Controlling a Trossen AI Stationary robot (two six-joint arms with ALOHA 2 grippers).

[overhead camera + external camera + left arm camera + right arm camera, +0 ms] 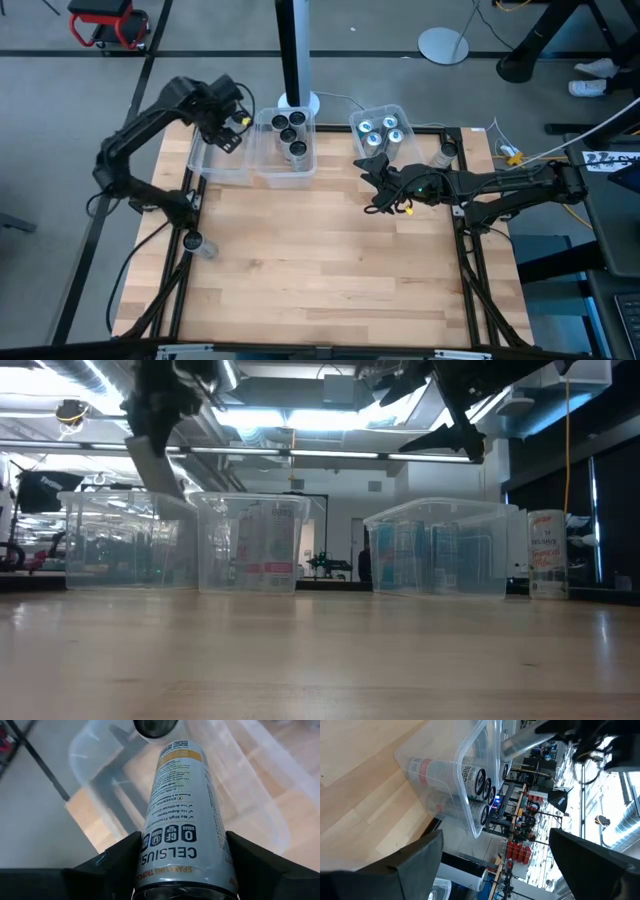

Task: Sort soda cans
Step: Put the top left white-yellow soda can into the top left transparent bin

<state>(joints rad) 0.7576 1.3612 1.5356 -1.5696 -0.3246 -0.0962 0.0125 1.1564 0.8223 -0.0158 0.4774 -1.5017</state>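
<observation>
Silver can (180, 815) with black print and orange band; dark-topped cans (288, 128); blue-topped cans (380, 131); light wood-grain surface (320, 260); clear bins (220, 160)

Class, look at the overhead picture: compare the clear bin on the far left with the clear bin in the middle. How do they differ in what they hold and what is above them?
The left bin holds one can, while the middle bin holds four cans standing upright. The left gripper, shut on a silver can, hangs over the left bin; nothing hangs over the middle bin. Both are clear, rectangular, and stand side by side at the table's far edge.
</observation>
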